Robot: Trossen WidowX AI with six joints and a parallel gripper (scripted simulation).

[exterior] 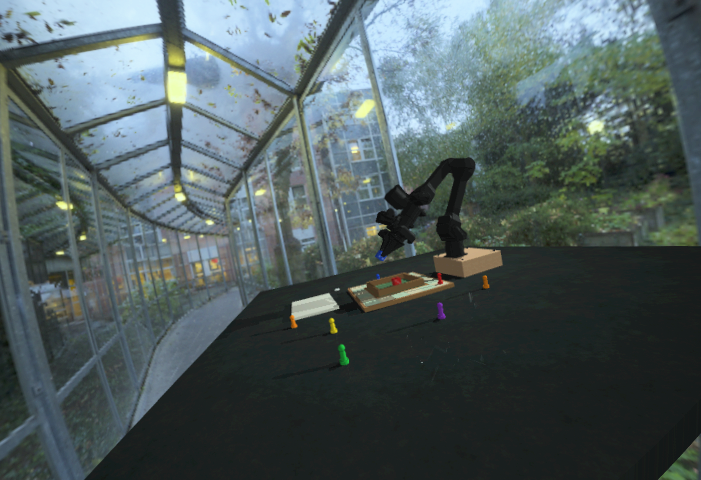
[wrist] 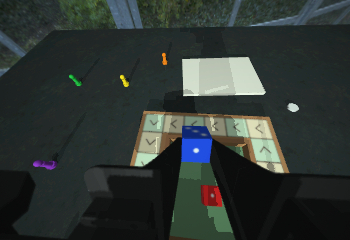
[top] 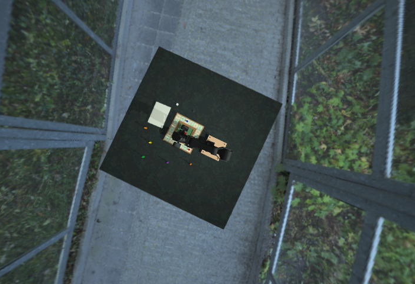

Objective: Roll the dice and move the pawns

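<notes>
My gripper (wrist: 194,141) (exterior: 383,252) is shut on the blue die (wrist: 196,143) (exterior: 381,256) and holds it in the air above the far end of the brown-walled tray (exterior: 387,290) (wrist: 198,210). The tray stands in the middle of the game board (exterior: 374,303) (wrist: 153,122) (top: 178,117). The red die (wrist: 211,195) (exterior: 396,280) lies on the tray's green floor. The red pawn (exterior: 439,277) (top: 188,149) stands on the board's edge near the robot base. The blue pawn (exterior: 377,276) (top: 187,120) stands on the board's far side. In the top view the arm hides the tray.
A white pad (top: 159,114) (exterior: 314,305) (wrist: 222,76) lies beside the board, with a small white disc (wrist: 293,107) (top: 177,104) near it. Spare pawns stand on the table: orange (exterior: 292,321), yellow (exterior: 333,325), green (exterior: 342,354), purple (exterior: 440,310) and a second orange one (exterior: 485,281). The arm's wooden base (exterior: 467,261) is behind the board.
</notes>
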